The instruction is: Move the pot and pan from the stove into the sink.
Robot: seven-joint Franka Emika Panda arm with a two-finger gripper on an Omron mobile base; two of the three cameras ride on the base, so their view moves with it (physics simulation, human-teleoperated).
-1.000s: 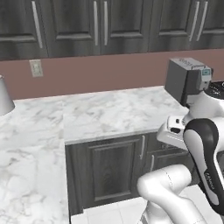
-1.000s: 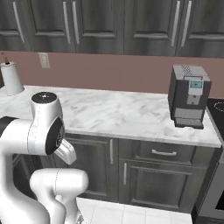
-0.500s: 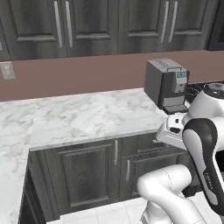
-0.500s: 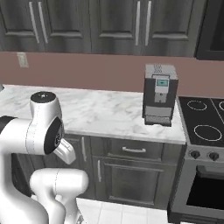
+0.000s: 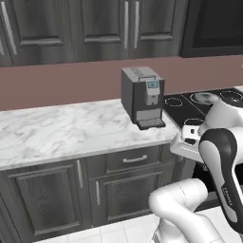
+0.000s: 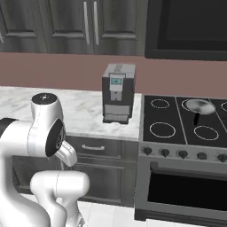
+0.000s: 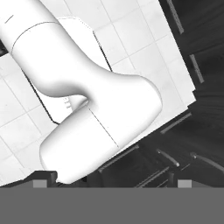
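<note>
— Though blurred, faint lettering on the arm, unreadable. Pan?
— On the stove, rear burner, partly hidden in left base view. Claw spread wide, holding nothing, over floor tiles.

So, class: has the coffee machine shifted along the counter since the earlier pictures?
No. The coffee machine sits against the same wall on the marble counter; the whole picture slid because the base drove.

Shiny metal pan; glossy black glass stove.
</note>
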